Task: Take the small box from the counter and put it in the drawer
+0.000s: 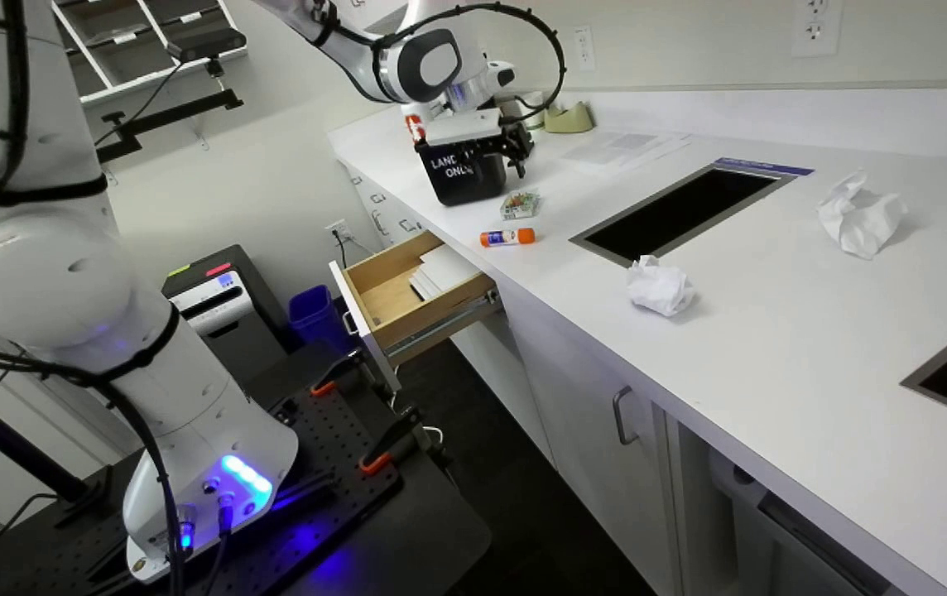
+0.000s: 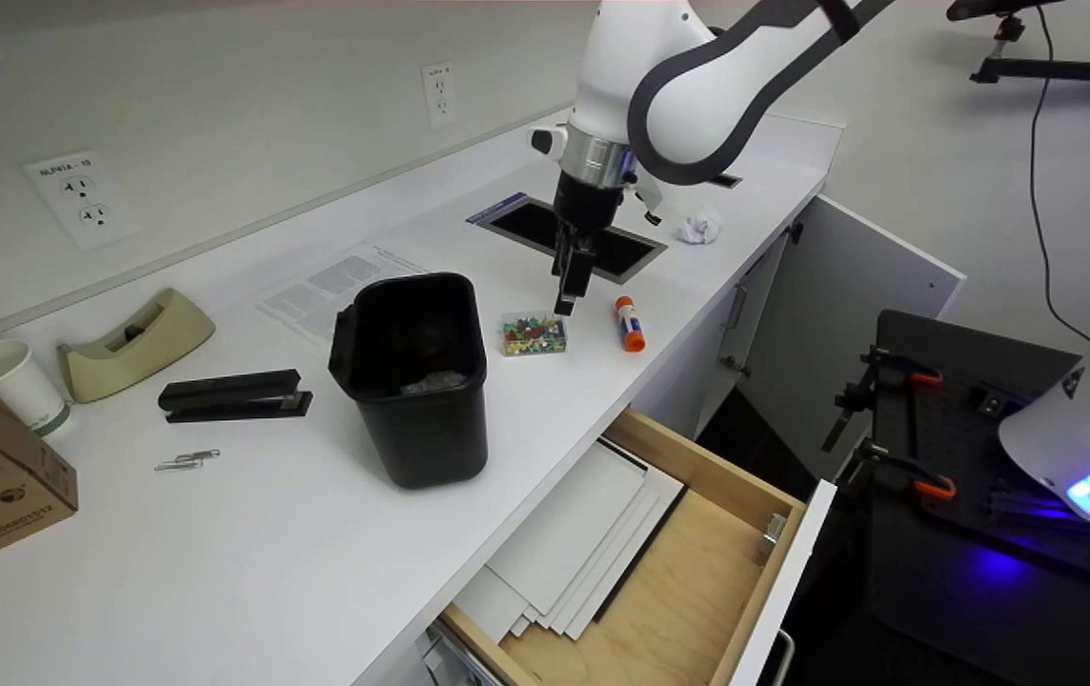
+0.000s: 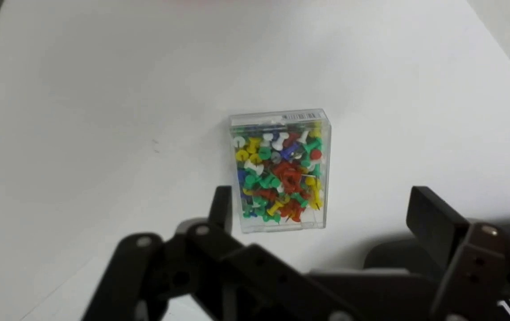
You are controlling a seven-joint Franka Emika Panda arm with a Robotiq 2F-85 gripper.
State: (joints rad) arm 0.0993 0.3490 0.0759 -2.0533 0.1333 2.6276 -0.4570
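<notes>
Starting in the wrist view, counting clock hours from the small box (image 3: 281,171): catching here alone the barcode (image 3: 299,117) along its twelve o'clock end, spotting coloured push pins (image 3: 288,176) packed inside. Seeing the gripper (image 3: 319,205) holding its fingers (image 3: 221,207) wide apart, at eight and nearly four, and that box lying flat on the white counter (image 3: 103,111).

Cutting to an exterior view: reading here alone the white lettering (image 1: 453,167), partly hidden, on the black container (image 1: 473,189) at ten; noting a crumpled paper (image 1: 660,287) at four and another at three. Sweeping the room: finding a blue bin (image 1: 316,316) and a grey-black machine (image 1: 229,323) toward eight, wall shelves (image 1: 151,79) up at ten.

Switching to an exterior view: picking out here alone a stapler (image 2: 235,398), paper clips (image 2: 188,460) and a Xerox carton (image 2: 7,486) between eight and nine. Finding the gripper hovering near the box at one to two, an orange-capped glue stick (image 2: 631,326) lying just beside at three. Scanning surface and room: getting a printed sheet (image 2: 345,281) between nine and ten, the drawer (image 2: 683,572) standing pulled out at five with white sheets (image 2: 564,534) inside, a cabinet door (image 2: 836,314) hanging wide at three, power outlets (image 2: 438,93) up on the wall (image 2: 250,105).
</notes>
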